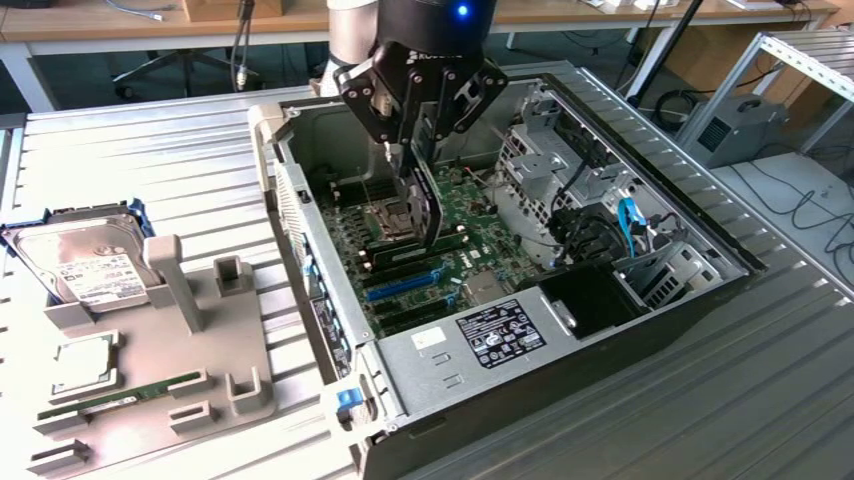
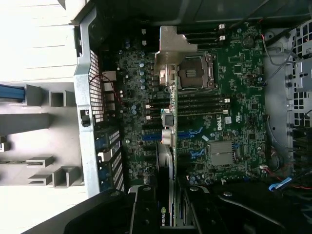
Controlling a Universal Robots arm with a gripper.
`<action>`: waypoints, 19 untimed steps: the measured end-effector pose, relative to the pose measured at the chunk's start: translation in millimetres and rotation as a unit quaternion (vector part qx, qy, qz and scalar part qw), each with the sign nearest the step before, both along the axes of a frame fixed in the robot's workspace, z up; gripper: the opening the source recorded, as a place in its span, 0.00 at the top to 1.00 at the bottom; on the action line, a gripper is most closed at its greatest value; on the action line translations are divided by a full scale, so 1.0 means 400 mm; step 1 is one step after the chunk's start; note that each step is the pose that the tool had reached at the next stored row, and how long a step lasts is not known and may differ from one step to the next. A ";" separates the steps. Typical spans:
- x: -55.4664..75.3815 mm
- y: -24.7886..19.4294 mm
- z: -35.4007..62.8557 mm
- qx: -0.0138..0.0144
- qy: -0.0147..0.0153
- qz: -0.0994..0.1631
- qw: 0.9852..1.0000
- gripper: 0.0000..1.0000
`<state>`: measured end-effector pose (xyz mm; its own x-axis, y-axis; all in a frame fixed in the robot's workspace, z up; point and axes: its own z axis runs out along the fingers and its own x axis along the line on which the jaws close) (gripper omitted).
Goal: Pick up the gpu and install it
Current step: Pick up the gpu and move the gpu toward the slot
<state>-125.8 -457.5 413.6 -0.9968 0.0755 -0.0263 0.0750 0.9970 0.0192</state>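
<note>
Ribbed metal desk [image 1: 747, 400] runs nearest the camera and carries the open computer case [image 1: 561, 400], with a grey parts tray [image 1: 134, 400] on the exterior view's left. Inside the case lies the green motherboard [image 2: 239, 97]. Above its middle hangs the gripper [image 1: 416, 140], its fingers closed partway on the top edge of the gpu [image 1: 424, 205]. The card hangs on edge over the board, beside the processor socket [image 2: 195, 73]; how high its lower edge is, and whether it touches, is unclear.

The blue expansion slots [image 1: 400, 285] sit on the near side of the card, so it appears to be off their line. Pressed down here, its edge could strike the socket or the memory slots. A narrow grip on a long card could also let it tilt, jamming one end in a slot or catching the case's wall.
</note>
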 end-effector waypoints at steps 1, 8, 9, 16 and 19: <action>0.001 0.000 0.000 0.000 0.000 0.000 1.000 0.74; 0.011 0.000 -0.001 0.000 0.000 0.000 1.000 0.74; 0.012 0.000 -0.001 0.000 0.000 0.000 1.000 0.74; 0.024 0.000 -0.001 0.000 0.000 0.000 1.000 0.74; 0.028 0.000 -0.001 0.000 0.000 0.000 1.000 0.74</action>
